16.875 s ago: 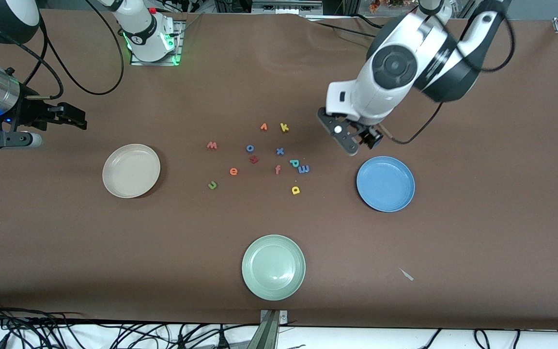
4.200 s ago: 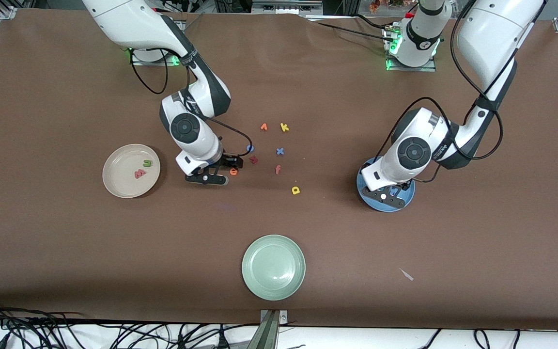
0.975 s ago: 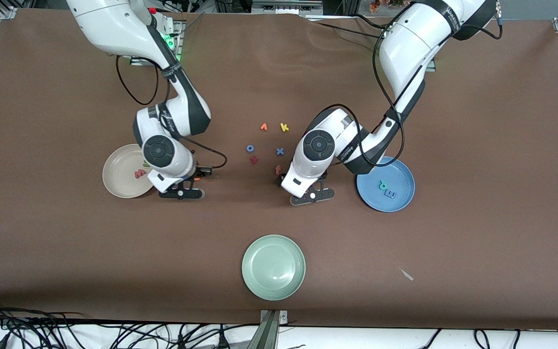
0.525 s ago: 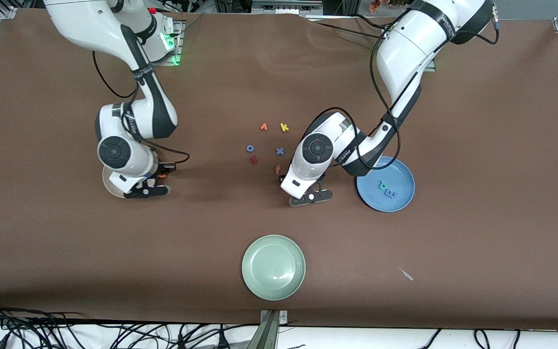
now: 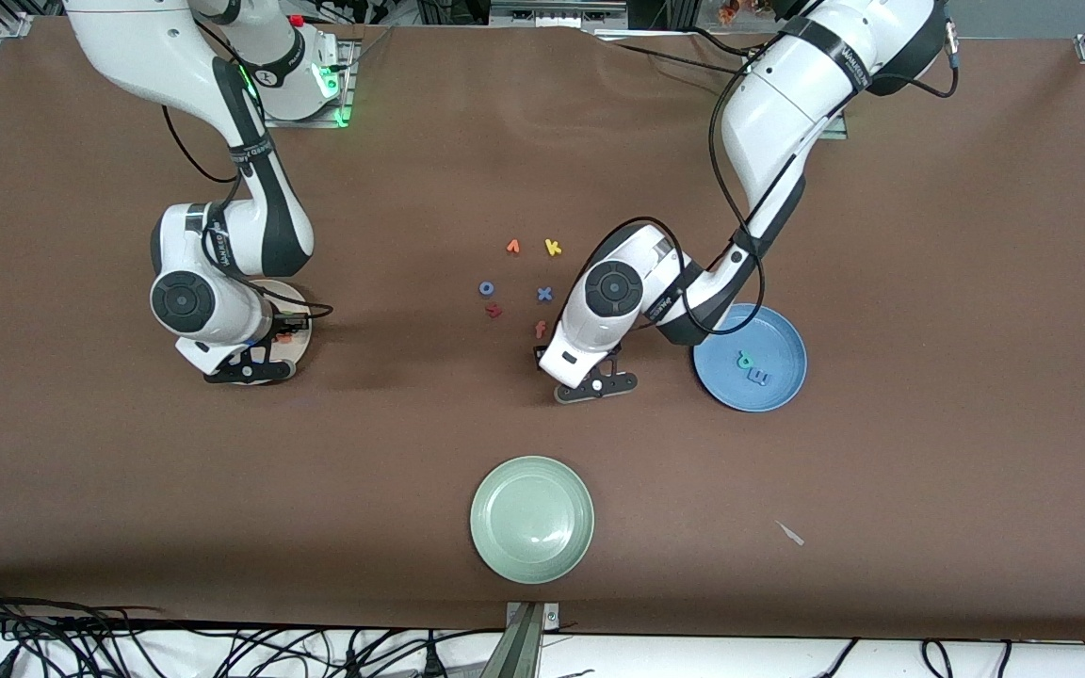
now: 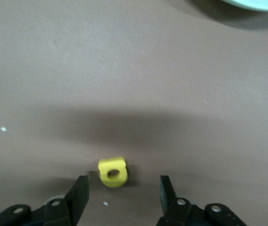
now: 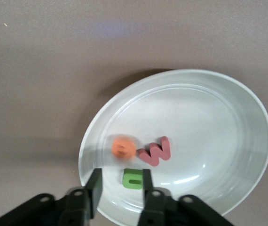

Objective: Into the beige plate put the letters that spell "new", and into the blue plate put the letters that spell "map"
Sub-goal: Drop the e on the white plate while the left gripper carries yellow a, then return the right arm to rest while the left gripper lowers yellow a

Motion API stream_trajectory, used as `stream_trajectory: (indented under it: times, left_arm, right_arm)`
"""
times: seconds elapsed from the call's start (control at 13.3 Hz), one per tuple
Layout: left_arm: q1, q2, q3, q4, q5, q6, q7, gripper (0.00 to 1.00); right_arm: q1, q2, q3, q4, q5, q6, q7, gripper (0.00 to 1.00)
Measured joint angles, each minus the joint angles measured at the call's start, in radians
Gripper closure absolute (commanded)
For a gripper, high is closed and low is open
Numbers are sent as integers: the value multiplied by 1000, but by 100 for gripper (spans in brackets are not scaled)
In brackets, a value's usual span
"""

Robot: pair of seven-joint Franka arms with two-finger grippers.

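Observation:
The beige plate (image 7: 228, 99) holds the green n (image 7: 133, 179), the pinkish-red w (image 7: 155, 151) and the orange e (image 7: 123, 147), which shows blurred. My right gripper (image 7: 121, 187) hangs open just above that plate's rim (image 5: 307, 339), with nothing between its fingers. My left gripper (image 6: 123, 195) is low over the table (image 5: 599, 381), open, and the yellow a (image 6: 113, 172) lies just ahead of its fingertips. In the blue plate (image 5: 783, 334) lie the teal p (image 5: 745, 359) and the blue m (image 5: 759, 377).
Between the two arms lie loose letters: a yellow k (image 5: 553, 247), an orange one (image 5: 512, 247), a blue o (image 5: 486, 288), a blue x (image 5: 544, 294), a dark red one (image 5: 493, 309) and an f (image 5: 540, 329). A pale green plate (image 5: 531, 520) sits nearest the front camera.
My right gripper carried the orange e to over the beige plate and opened; the e now lies in the plate. My left gripper's fingers have drawn closer together by the yellow a.

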State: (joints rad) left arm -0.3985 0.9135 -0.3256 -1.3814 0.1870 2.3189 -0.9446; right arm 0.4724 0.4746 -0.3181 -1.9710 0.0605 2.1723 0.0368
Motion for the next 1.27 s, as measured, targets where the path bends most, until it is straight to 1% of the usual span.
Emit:
stream_trajectory:
  times: [0.07, 0.22, 0.3, 0.38, 0.6, 0.67, 0.9, 1.05, 1.27]
  left_arm:
    - [0, 0, 6, 0, 7, 0, 0, 33]
    - [-1, 2, 10, 0, 8, 0, 0, 39]
    - [-4, 3, 10, -1, 8, 0, 0, 39]
    - [-8, 4, 11, -1, 8, 0, -2, 44]
    - [-19, 12, 13, -1, 18, 0, -10, 47]
    - [-21, 14, 16, -1, 32, 0, -13, 52]
    - [-21, 13, 24, 0, 45, -1, -18, 83]
    - [-21, 12, 25, 2, 46, 0, -22, 90]
    - [-20, 12, 26, 5, 47, 0, -25, 92]
  right_arm:
    - [0, -4, 0, 11, 0, -23, 1, 0]
    - [2, -18, 0, 58, 0, -116, 1, 0]
    - [2, -25, 1, 93, 0, -175, 1, 0]
    - [3, -32, 3, 129, 0, -233, 1, 0]
    - [7, -54, 7, 231, 0, -391, 1, 0]
    - [8, -61, 7, 269, 0, -455, 1, 0]
    - [11, -88, 7, 393, 0, -658, 0, 0]
    - [11, -117, 6, 441, 0, -739, -1, 0]
    - [7, -167, 2, 465, -2, -788, -10, 0]
